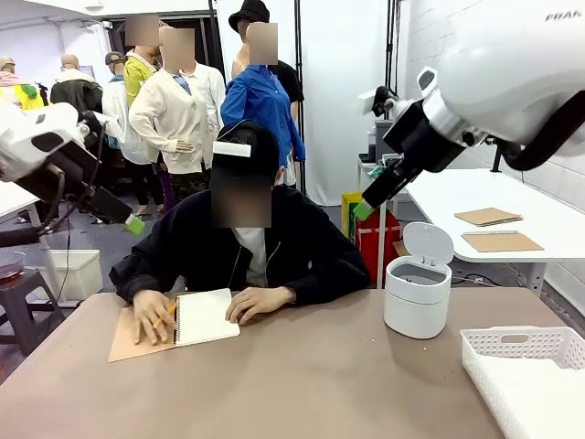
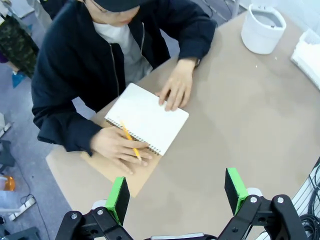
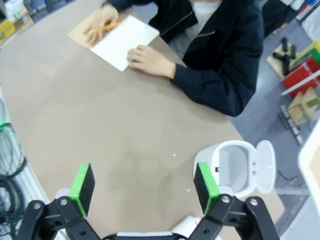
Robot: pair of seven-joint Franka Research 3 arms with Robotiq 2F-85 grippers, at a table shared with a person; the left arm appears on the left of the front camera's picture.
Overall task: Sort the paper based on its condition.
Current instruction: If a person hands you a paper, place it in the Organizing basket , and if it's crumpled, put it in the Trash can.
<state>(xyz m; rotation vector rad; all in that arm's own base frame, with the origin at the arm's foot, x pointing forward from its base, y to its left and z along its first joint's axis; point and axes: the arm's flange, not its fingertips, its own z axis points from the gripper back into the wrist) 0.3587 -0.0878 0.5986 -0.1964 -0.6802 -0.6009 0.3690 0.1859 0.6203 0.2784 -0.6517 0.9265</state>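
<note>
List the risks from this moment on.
1. Both the person's hands rest on the open spiral-bound white-paged notebook, one holding a yellow pencil; a descending arm might strike them.
2. The round white bin has a small mouth under its raised lid; a drop from the open right gripper might miss it.

Rounded white left arm (image 1: 37, 137), glossy white right arm (image 1: 512, 64) with grey lettering, thick black cable (image 1: 548, 137) beneath, black fingers (image 2: 270, 215) with silver screws, bright green pads (image 2: 119, 197), person (image 1: 247, 247) in black zip jacket, white shirt, black cap.
</note>
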